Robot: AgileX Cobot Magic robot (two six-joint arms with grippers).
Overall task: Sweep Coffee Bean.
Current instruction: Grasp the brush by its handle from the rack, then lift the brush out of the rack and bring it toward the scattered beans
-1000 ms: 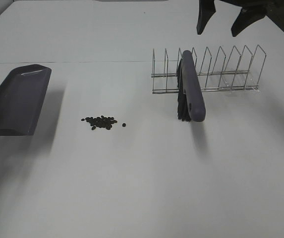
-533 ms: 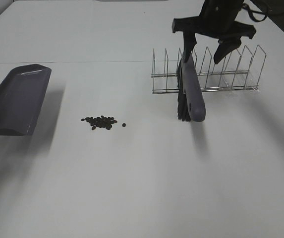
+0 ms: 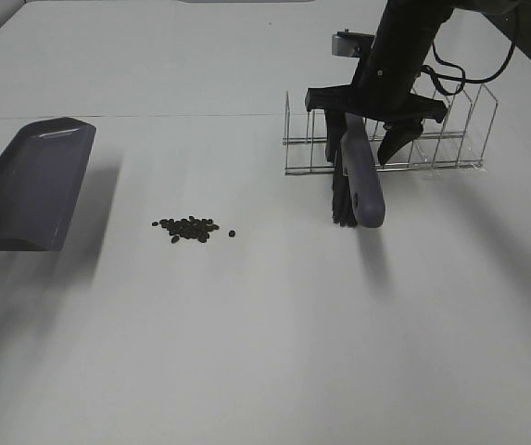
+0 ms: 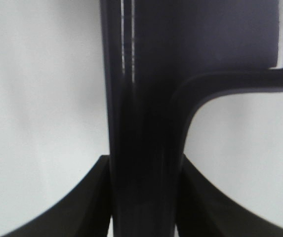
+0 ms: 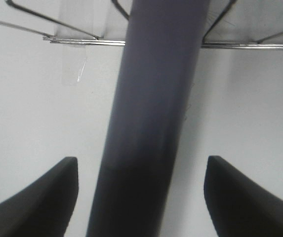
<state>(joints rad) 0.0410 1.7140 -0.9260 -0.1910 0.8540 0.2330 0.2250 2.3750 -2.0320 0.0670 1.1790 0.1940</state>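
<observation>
So here's the setup: the coffee bean (image 3: 188,228) pile sits in a small loose cluster on the white surface (image 3: 265,352), left of centre in the overhead view, with one stray bean a little off to its right side. Nothing is touching it.

The dark dustpan (image 3: 38,181) is over on the left, well apart from the beans, and judging by its shadow it's lifted off the surface. The left gripper (image 4: 143,165) has its jaws clamped tight on the dustpan's handle; you can see both sides pressed against it in the left wrist view.

The brush (image 3: 365,190) is on the right, leaning in the wire rack (image 3: 441,167) with its handle up between the dividers and its black bristles down by the surface in front of the rack. The right gripper (image 5: 140,165) is down over the handle with its jaws wide open, one on each side. In the right wrist view there's a clear gap between the handle and either jaw, so it isn't gripping anything.
</observation>
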